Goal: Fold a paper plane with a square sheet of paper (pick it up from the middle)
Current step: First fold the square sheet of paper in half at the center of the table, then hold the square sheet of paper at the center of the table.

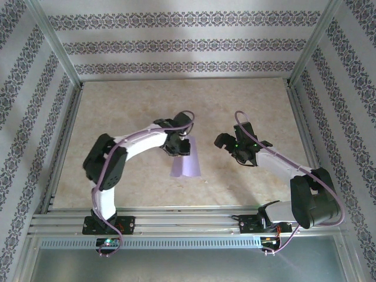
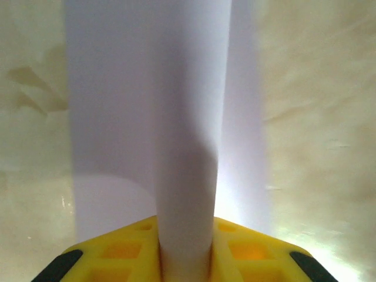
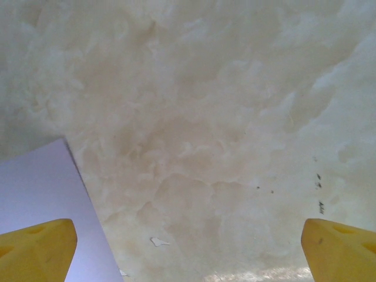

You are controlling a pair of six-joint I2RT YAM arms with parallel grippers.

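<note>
The square sheet of paper (image 1: 185, 164) is pale lavender and lies at the middle of the table. Its middle is gathered under my left gripper (image 1: 179, 145). In the left wrist view the sheet (image 2: 176, 117) bows up into a rounded lengthwise ridge. That ridge runs down between the yellow fingers (image 2: 117, 252) of the left gripper (image 2: 185, 252), which is shut on it. My right gripper (image 1: 241, 150) hovers to the right of the paper, open wide with nothing between its fingertips (image 3: 41, 247). In the right wrist view, one edge of the paper (image 3: 41, 188) shows at the lower left of the right gripper (image 3: 188, 247).
The beige marbled tabletop (image 1: 141, 106) is fenced by metal rails (image 1: 176, 220) at the near edge and along the sides. Patterned walls stand all round. A small pale chip (image 3: 157, 241) lies on the table under the right gripper.
</note>
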